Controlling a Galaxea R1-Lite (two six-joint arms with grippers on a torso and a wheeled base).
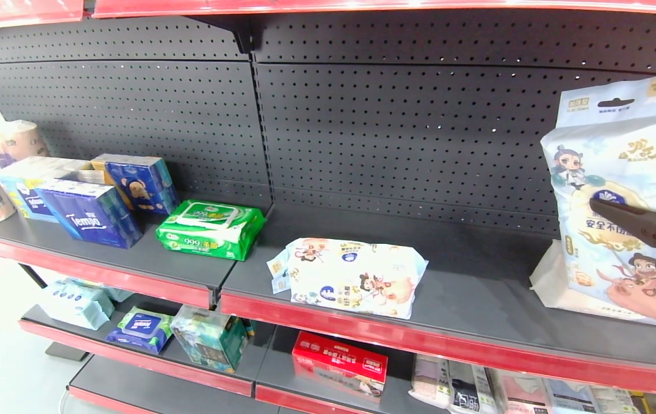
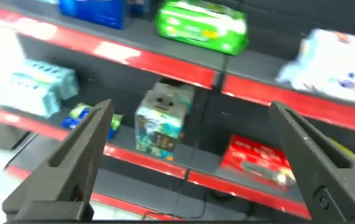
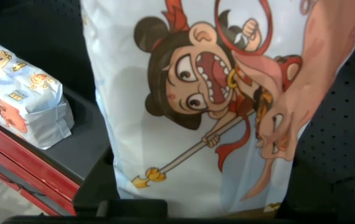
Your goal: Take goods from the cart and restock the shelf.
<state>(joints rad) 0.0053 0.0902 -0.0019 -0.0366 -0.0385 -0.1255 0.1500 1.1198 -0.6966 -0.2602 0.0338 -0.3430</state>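
Clamped upright in the right tool (image 1: pixel 621 215), long axis vertical, the cartoon-printed tissue pack (image 1: pixel 621 144) stood at the right end of the dark shelf (image 1: pixel 477 287), though whether its base rested on the board was hard to tell. A matching pack (image 1: pixel 354 276) lay flat well apart to its left, while the left tool (image 2: pixel 187 162) hung open and empty before a lower shelf (image 2: pixel 146 163). The held pack's right edge was cut off and the right tool's far finger was hidden behind it.

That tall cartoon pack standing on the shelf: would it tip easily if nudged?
Probably: the cartoon pack stands tall on a narrow base. Its wrap looks soft, so it likely squashes in the right end effector and weighs little.
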